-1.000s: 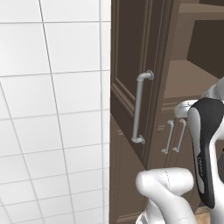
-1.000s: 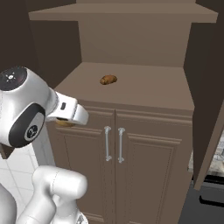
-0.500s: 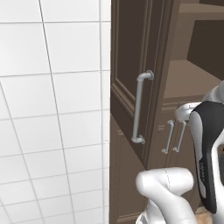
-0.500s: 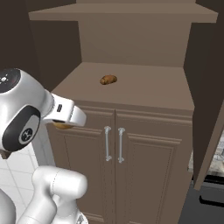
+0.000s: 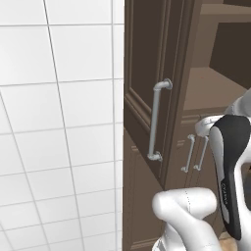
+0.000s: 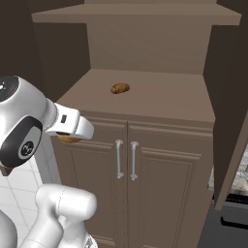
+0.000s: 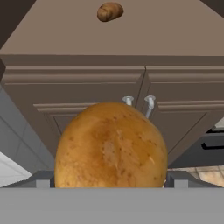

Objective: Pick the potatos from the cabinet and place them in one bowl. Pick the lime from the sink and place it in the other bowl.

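I've got one potato filling the lower centre of the hand view, the tool clamped on it with wide jaws, out in front of the low doors. The second potato sits on the cabinet shelf, upper centre of the right base view. My worry: a round, bulky spud could roll out of the jaws if I swing fast.

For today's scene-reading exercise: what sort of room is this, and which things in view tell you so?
Most likely a kitchen: a white tiled wall, dark brown wooden cabinets with paired handles, and a potato lying on an open cabinet shelf. Another potato sits in the tool.
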Controlling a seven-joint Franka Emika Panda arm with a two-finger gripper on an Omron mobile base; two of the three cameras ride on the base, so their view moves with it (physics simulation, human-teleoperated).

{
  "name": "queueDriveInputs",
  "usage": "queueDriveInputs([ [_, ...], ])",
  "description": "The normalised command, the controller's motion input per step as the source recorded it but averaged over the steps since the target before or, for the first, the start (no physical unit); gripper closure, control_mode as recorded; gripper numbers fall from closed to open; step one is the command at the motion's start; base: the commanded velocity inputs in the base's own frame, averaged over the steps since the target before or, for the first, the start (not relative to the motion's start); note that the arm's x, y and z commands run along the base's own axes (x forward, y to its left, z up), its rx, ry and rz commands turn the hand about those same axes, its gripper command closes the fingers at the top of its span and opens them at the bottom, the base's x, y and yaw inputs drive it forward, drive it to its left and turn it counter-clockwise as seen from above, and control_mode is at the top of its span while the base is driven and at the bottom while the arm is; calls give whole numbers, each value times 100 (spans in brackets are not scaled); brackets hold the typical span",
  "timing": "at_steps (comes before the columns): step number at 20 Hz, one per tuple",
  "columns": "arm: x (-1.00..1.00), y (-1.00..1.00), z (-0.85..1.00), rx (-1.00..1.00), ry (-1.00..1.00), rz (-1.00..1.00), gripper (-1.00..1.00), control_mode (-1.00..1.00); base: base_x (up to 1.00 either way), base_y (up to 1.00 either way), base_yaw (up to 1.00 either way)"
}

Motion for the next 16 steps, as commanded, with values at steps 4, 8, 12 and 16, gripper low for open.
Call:
queueDriveInputs([
  [4,0,0,1,0,0,0,100,-100,0,0,0],
  [8,0,0,0,0,0,0,100,-100,0,0,0],
  [12,0,0,0,0,0,0,100,-100,0,0,0],
  [16,0,0,0,0,0,0,100,100,0,0,0],
])
